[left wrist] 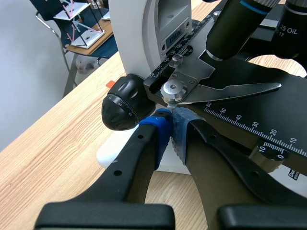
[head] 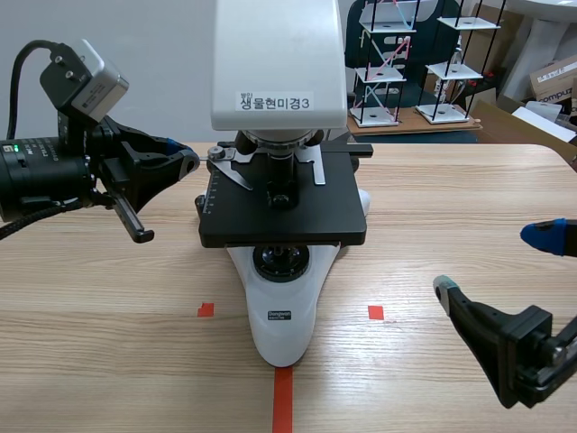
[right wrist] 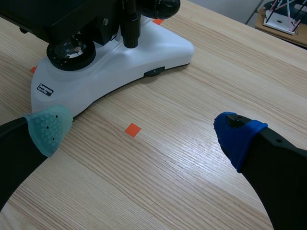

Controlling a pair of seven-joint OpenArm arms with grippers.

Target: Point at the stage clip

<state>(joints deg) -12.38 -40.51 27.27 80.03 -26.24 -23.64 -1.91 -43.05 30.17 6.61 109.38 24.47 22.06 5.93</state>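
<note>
Fingertips of the left gripper [left wrist: 171, 119] meet with nothing between them, just at the silver pivot screw of the stage clip [left wrist: 230, 92], which lies flat on the black stage of the microscope [head: 279, 72]. Right gripper [right wrist: 144, 130] hangs low over the wooden table [head: 433, 207], fingers spread wide, near the microscope's white base.

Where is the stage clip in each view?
Scene: the stage clip lies on the far left part of the stage, beside the left end effector.
Left wrist: just ahead of the shut end effector's tips, lying across the stage.
Right wrist: not in it.
Shared landmark: the black stage, which shows in all three views.
</note>
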